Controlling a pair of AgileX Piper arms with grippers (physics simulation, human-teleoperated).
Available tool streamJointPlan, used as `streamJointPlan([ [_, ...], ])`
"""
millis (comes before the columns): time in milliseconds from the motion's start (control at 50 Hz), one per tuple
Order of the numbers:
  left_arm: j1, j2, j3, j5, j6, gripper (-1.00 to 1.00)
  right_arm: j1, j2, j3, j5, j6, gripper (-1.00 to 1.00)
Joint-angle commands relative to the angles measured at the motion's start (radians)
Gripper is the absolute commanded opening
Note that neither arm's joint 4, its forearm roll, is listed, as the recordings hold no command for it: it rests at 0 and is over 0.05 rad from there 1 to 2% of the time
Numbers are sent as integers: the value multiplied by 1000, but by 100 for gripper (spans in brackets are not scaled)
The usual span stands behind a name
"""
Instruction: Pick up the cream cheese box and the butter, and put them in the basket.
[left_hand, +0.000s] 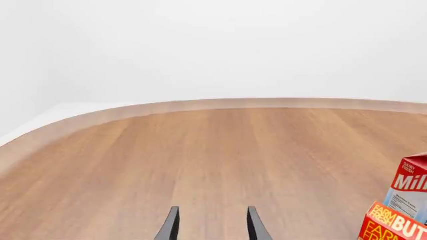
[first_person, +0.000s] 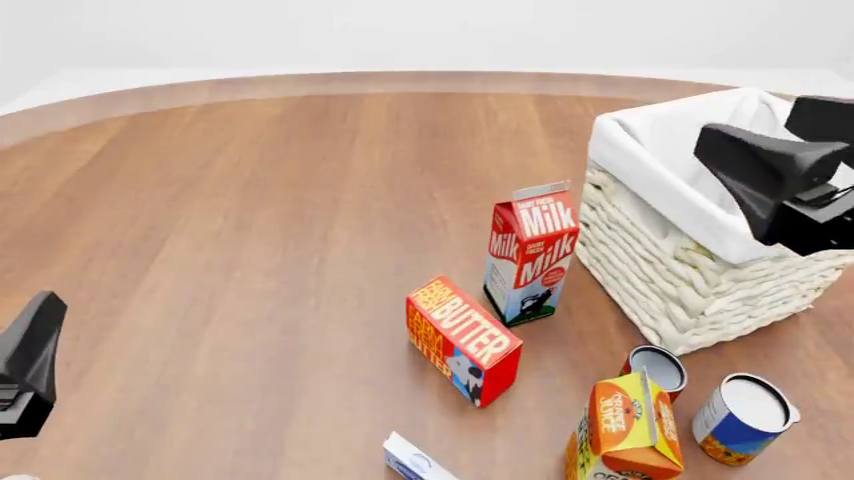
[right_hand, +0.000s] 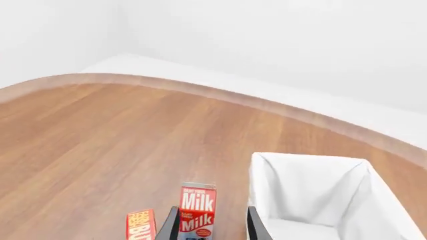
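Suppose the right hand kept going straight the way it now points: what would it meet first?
Probably the milk carton. In the right wrist view it stands between the open fingers of the right hand, with the basket just beside that line. Depth is unclear, so the hand might pass above the carton.

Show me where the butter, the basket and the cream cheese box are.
butter (first_person: 470, 323): front view, orange lettered top face.
basket (first_person: 667, 270): front view, woven front wall.
cream cheese box (first_person: 414, 461): front view, corner with blue oval.
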Motion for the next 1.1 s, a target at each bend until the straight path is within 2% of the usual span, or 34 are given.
streamJointPlan([
  [20, 0, 0, 0, 0, 0, 100, 107, 141, -151, 72, 3, 100],
  [200, 0, 1, 0, 0, 0, 100, 147, 216, -200, 104, -11, 100],
  [300, 0, 1, 0, -1, 0, 100, 155, 237, -196, 105, 16, 100],
  [520, 0, 0, 0, 0, 0, 100, 171, 276, -234, 163, 9, 100],
  [560, 0, 0, 0, 0, -1, 100, 178, 309, -251, 188, 37, 100],
  [660, 0, 0, 0, 0, 0, 100, 199, 382, -293, 223, -2, 100],
  [700, 0, 0, 0, 0, 1, 100, 213, 405, -327, 244, 18, 100],
  [740, 0, 0, 0, 0, 0, 100, 219, 424, -352, 260, 5, 100],
  [780, 0, 0, 0, 0, 1, 100, 235, 449, -366, 272, 45, 100],
  [860, 0, 0, 0, 0, 0, 100, 247, 480, -376, 280, 44, 100],
  [880, 0, 1, 0, -1, 0, 100, 247, 482, -405, 308, 42, 100],
  [920, 0, 1, 0, -1, 1, 100, 250, 488, -398, 305, 47, 100],
  [940, 0, 1, 0, -1, 0, 100, 311, 513, -397, 346, 90, 100],
  [980, 0, 1, 0, -1, 0, 100, 313, 514, -368, 321, 93, 100],
  [1040, 0, 1, 0, -1, 0, 100, 314, 516, -392, 345, 94, 100],
  [1100, 0, 1, 0, -1, 0, 100, 316, 523, -379, 329, 94, 100],
])
